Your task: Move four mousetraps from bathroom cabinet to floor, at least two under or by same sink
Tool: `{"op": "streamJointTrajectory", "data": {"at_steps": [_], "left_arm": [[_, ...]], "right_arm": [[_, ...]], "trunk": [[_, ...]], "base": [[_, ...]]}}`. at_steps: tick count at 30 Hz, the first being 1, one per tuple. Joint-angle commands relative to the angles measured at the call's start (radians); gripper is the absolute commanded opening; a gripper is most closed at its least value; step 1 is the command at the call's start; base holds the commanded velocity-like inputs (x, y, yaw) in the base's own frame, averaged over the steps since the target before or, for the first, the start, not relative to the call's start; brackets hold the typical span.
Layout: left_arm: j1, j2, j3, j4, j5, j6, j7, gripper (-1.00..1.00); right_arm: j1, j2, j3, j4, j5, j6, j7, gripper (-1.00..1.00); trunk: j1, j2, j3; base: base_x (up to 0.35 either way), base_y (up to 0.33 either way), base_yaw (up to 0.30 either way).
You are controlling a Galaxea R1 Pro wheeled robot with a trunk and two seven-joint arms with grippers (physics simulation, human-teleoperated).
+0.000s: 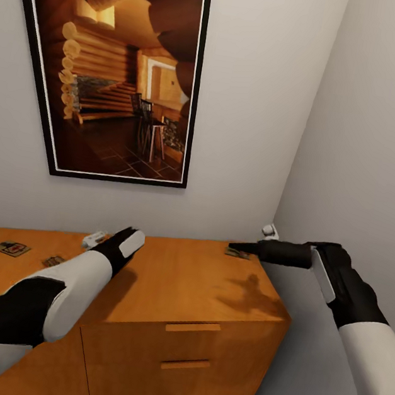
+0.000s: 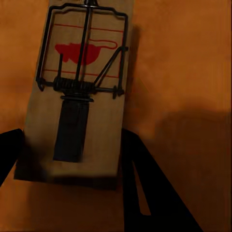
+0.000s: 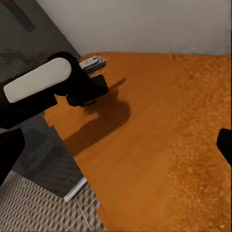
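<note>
The orange-brown cabinet [image 1: 196, 286] stands against the wall with mousetraps on its flat top. My left gripper [image 1: 109, 241] is shut on one mousetrap [image 2: 77, 96] near the top's back edge. Its dark fingers [image 2: 145, 188] press on both long sides of the wooden plate. More mousetraps [image 1: 11, 248] lie flat further left. My right gripper [image 1: 240, 247] hovers open over the back right corner, just above a small dark flat thing [image 1: 237, 253]. The right wrist view looks across the top at my left gripper [image 3: 82, 92] and its mousetrap [image 3: 93, 63].
A large framed picture [image 1: 123, 64] hangs above the cabinet. The side wall [image 1: 370, 155] closes in right of the cabinet. Drawer fronts with bar handles [image 1: 193, 327] face me. A small white part of my right wrist shows near the corner. Patterned floor tiles [image 3: 43, 208] lie below.
</note>
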Motion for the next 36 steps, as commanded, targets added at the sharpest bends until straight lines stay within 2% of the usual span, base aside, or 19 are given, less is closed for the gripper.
{"op": "streamJointTrajectory", "data": {"at_steps": [1, 5, 8, 11, 14, 16, 18, 21, 23, 28, 30, 31, 33, 34, 36], "left_arm": [[0.000, -0.004, 0.260, -0.040, 0.000, 0.064, 0.040, -1.00], [0.000, -0.009, 0.260, -0.117, 0.003, 0.135, 0.071, -1.00], [0.000, -0.009, 0.259, -0.130, 0.003, 0.151, 0.075, -1.00], [0.000, -0.011, 0.259, -0.163, 0.005, 0.217, 0.076, -1.00], [0.000, -0.013, 0.260, -0.237, 0.007, 0.282, 0.076, -1.00], [0.000, -0.017, 0.259, -0.326, 0.010, 0.335, 0.077, -1.00], [0.000, -0.019, 0.257, -0.376, 0.012, 0.375, 0.077, -1.00], [0.000, -0.021, 0.246, -0.453, 0.016, 0.442, 0.078, -1.00], [-0.004, -0.022, 0.228, -0.520, 0.035, 0.487, 0.078, -1.00], [-0.025, -0.023, 0.176, -0.563, 0.120, 0.511, 0.078, -1.00], [-0.039, -0.022, 0.133, -0.584, 0.185, 0.514, 0.078, -1.00], [-0.041, -0.022, 0.120, -0.591, 0.205, 0.515, 0.078, -1.00], [-0.047, -0.021, 0.066, -0.629, 0.307, 0.516, 0.078, -1.00], [-0.047, -0.021, 0.052, -0.640, 0.338, 0.516, 0.078, -1.00], [-0.050, -0.020, -0.007, -0.695, 0.487, 0.523, 0.078, -1.00]], "right_arm": [[0.000, -0.003, 0.003, -0.010, -0.003, 0.005, -0.017, 1.00], [0.001, -0.004, 0.002, -0.012, -0.004, 0.005, -0.017, 1.00], [0.002, -0.004, 0.002, -0.011, -0.004, 0.002, -0.020, 1.00], [0.001, -0.007, 0.000, -0.010, -0.004, -0.001, -0.023, 1.00], [0.001, -0.015, -0.001, -0.011, -0.003, -0.002, -0.027, 1.00], [0.001, -0.020, -0.001, -0.012, -0.003, -0.003, -0.036, 1.00], [0.001, -0.020, -0.001, -0.012, -0.003, -0.003, -0.043, 1.00], [0.001, -0.019, 0.000, -0.011, -0.003, -0.004, -0.054, 1.00], [0.002, -0.018, 0.001, -0.011, -0.003, -0.005, -0.067, 1.00], [0.002, -0.016, 0.002, -0.008, -0.003, -0.005, -0.079, 1.00], [0.002, -0.015, 0.003, -0.006, -0.004, -0.005, -0.081, 1.00], [0.002, -0.015, 0.003, -0.005, -0.004, -0.005, -0.081, 1.00], [0.002, -0.014, 0.004, -0.003, -0.004, -0.007, -0.085, 1.00], [0.002, -0.014, 0.004, -0.002, -0.004, -0.008, -0.087, 1.00], [0.002, -0.015, 0.004, -0.001, -0.004, -0.009, -0.103, 1.00]], "trunk": [[0.000, 0.000, -0.002], [0.000, 0.000, -0.002], [0.000, 0.000, -0.002], [0.000, 0.000, -0.002], [0.000, 0.000, -0.002], [0.000, 0.000, -0.002], [0.000, 0.000, -0.002], [0.000, 0.000, -0.002], [0.000, 0.000, -0.002], [0.000, 0.000, -0.002], [0.000, 0.000, -0.002], [0.000, 0.000, -0.002], [0.000, 0.000, -0.002], [0.000, 0.000, -0.002], [0.000, 0.000, -0.002]], "base": [[0.000, 0.000, 0.000], [0.000, 0.000, 0.000], [0.000, 0.000, 0.000], [0.000, 0.000, 0.000], [0.000, 0.000, 0.000], [0.000, 0.000, 0.000], [0.000, 0.000, 0.000], [0.000, 0.000, 0.000], [0.000, 0.000, 0.000], [0.000, 0.000, 0.000], [0.000, 0.000, 0.000], [0.000, 0.000, 0.000], [0.000, 0.000, 0.000], [0.000, 0.000, 0.000], [0.000, 0.000, 0.000]]}}
